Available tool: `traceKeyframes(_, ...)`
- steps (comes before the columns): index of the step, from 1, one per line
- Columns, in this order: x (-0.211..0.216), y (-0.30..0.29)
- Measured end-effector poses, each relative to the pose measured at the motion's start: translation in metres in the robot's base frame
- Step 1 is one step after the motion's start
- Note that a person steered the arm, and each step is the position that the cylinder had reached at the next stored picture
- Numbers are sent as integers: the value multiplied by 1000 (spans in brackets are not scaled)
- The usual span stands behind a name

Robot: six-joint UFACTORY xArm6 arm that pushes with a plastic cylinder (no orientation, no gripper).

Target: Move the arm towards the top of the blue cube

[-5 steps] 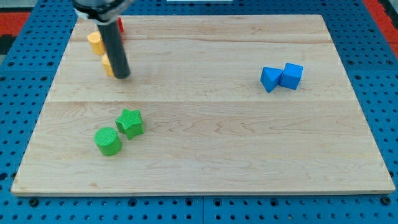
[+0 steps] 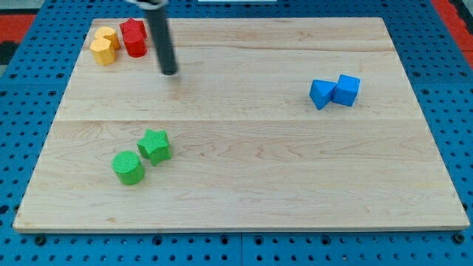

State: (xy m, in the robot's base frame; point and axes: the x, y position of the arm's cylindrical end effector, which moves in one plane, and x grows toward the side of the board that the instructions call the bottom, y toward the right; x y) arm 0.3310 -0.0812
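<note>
Blue cube [image 2: 347, 90] sits well right of my tip [image 2: 170, 72].

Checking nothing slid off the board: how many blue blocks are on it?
2. The blue cube sits at the view's right, and a second blue block, wedge-like, touches its left side. Neither is hidden; my tip is far off to their left.

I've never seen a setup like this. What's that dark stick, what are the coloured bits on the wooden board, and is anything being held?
The dark stick is a robot arm's rod; it has no hand, so nothing is held. Its tip slides on the wooden board and pushes blocks. One camera looks down at the board. Near the tip, toward the view's top left, sit yellow blocks and red blocks. A green star and green cylinder lie lower left. The blue cube, beside another blue block, is far right.
</note>
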Motion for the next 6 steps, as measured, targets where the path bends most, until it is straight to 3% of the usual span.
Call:
traceKeyframes(2, -2, 187)
traceKeyframes(4, 5, 333)
traceKeyframes(6, 52, 345)
